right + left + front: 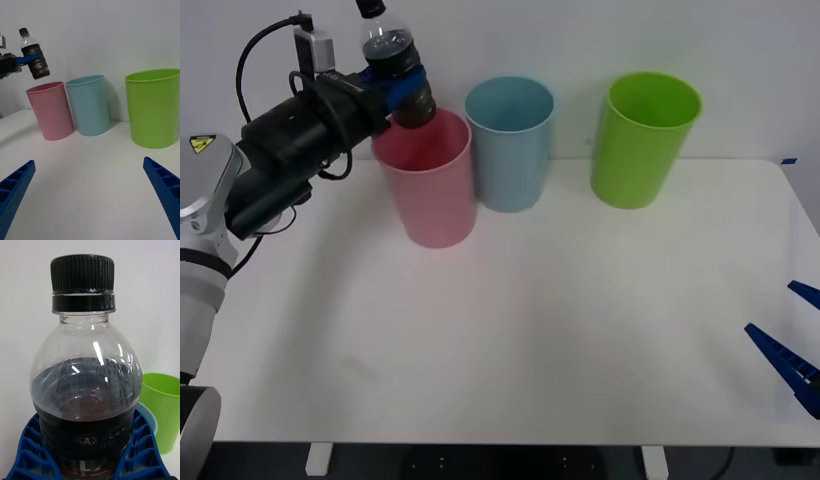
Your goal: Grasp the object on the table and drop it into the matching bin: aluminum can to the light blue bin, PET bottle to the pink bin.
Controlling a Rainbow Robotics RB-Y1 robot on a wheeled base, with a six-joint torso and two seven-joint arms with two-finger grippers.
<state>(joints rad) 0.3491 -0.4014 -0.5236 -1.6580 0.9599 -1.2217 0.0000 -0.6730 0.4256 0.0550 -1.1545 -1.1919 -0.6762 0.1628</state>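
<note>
My left gripper is shut on the PET bottle, a small clear bottle with a black cap and dark lower body, held upright in the air. The bottle hangs just above the rim of the pink bin, over its far left side. In the left wrist view the bottle sits between the blue ribbed fingers. The light blue bin stands right beside the pink bin. My right gripper rests open at the table's right edge, far from the bins.
A lime green bin stands at the back right, apart from the light blue bin. A wide stretch of white tabletop lies between the bins and the front edge. A plain wall rises behind the bins.
</note>
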